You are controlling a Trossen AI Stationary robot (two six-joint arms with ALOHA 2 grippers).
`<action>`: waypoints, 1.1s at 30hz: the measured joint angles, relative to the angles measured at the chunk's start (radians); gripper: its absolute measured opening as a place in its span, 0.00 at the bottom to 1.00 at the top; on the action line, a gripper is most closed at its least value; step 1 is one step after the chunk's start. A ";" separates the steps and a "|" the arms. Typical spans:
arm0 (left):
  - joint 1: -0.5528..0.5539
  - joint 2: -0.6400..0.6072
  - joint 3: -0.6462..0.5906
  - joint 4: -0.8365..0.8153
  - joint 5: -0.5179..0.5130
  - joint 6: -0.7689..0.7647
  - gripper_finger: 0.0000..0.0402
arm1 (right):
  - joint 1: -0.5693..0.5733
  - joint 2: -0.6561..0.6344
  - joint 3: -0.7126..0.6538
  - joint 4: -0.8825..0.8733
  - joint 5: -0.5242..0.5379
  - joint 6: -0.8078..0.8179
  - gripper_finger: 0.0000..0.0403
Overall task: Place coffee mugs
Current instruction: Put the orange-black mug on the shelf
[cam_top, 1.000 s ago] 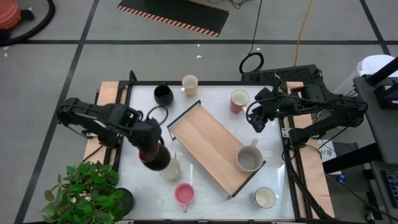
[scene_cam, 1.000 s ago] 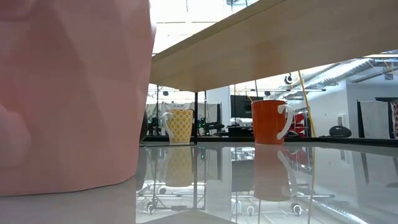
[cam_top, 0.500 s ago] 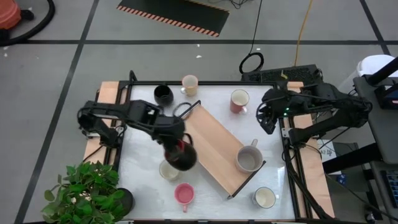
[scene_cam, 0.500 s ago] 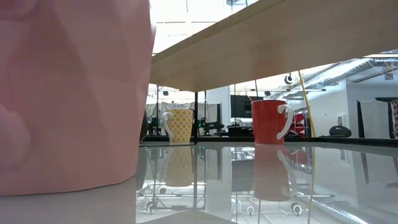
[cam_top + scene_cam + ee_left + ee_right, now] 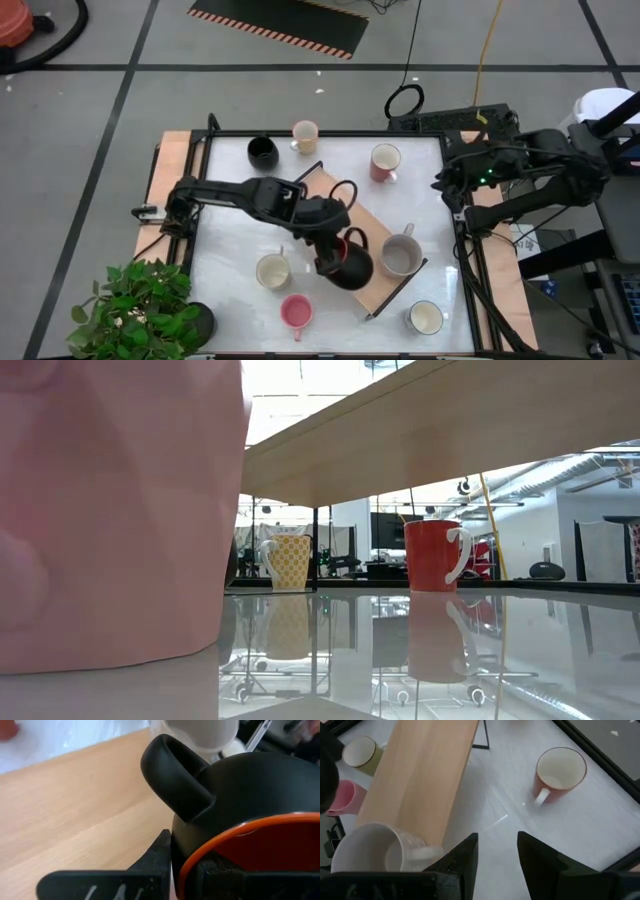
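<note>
We see the left gripper [image 5: 330, 255] clamped on the rim of a black mug with a red inside [image 5: 352, 262], holding it over the wooden tray [image 5: 335, 215], just beside the grey mug [image 5: 400, 255] that stands on the tray's end. The right gripper [image 5: 496, 851] waits at the table's right edge with its fingers parted and nothing between them, looking across at the red mug [image 5: 560, 770].

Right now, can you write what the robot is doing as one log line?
left gripper: shut on black mug, over wooden tray | grey mug: on tray | right gripper: open, waiting at table's right edge
</note>
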 joint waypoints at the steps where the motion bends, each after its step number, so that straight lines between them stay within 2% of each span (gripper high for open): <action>1: -0.001 -0.001 0.001 0.003 0.001 -0.011 0.05 | 0.000 -0.004 0.000 -0.003 0.000 -0.001 0.31; 10: -0.037 0.018 0.001 -0.002 -0.011 -0.038 0.05 | 0.000 -0.006 0.000 -0.003 0.050 -0.019 0.31; 17: -0.048 0.054 -0.001 -0.009 -0.089 -0.024 0.05 | 0.000 -0.006 0.000 -0.001 0.056 -0.028 0.31; 24: -0.048 0.097 -0.004 -0.012 -0.104 -0.012 0.05 | 0.000 -0.008 0.000 -0.001 0.057 -0.033 0.31; 33: -0.046 0.156 0.000 0.018 -0.145 -0.019 0.12 | 0.000 -0.009 0.000 -0.002 0.056 -0.042 0.31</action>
